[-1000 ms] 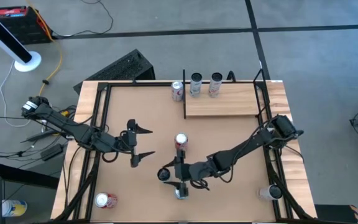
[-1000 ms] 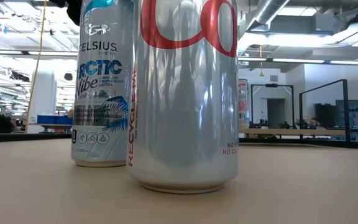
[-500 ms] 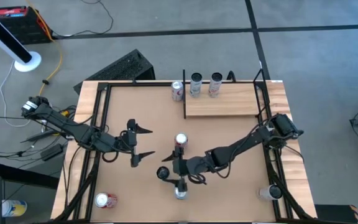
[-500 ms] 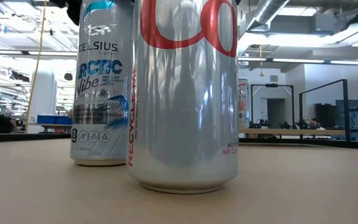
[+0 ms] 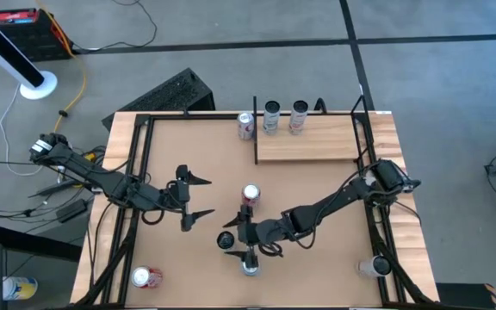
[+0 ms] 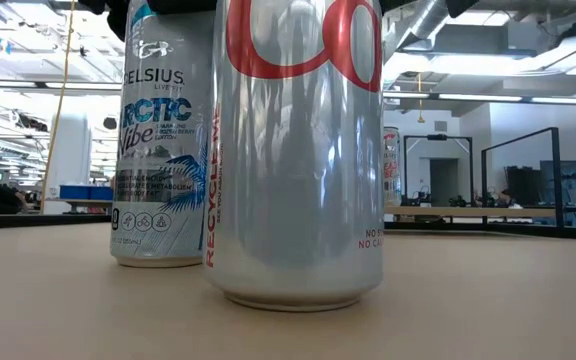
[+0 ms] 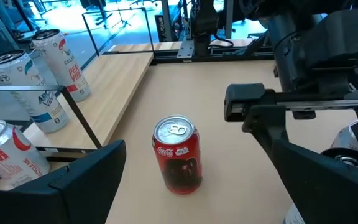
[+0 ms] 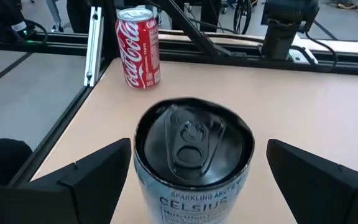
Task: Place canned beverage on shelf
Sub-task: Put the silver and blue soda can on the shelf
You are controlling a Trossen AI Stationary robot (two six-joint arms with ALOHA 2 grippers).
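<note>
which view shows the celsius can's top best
The right wrist view: the Celsius can fills it, lid and tab sharp, between the open right claw fingers. High view shows a dark dot; low view only its label side; left wrist view barely.

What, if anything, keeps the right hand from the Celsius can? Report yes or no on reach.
Probably yes, it can reach. The right hand is open with a finger on either side of the Celsius can, and nothing lies between them. The silver can stands close beside it.

Celsius can between open tool fingers, Coca-Cola can beyond
</note>
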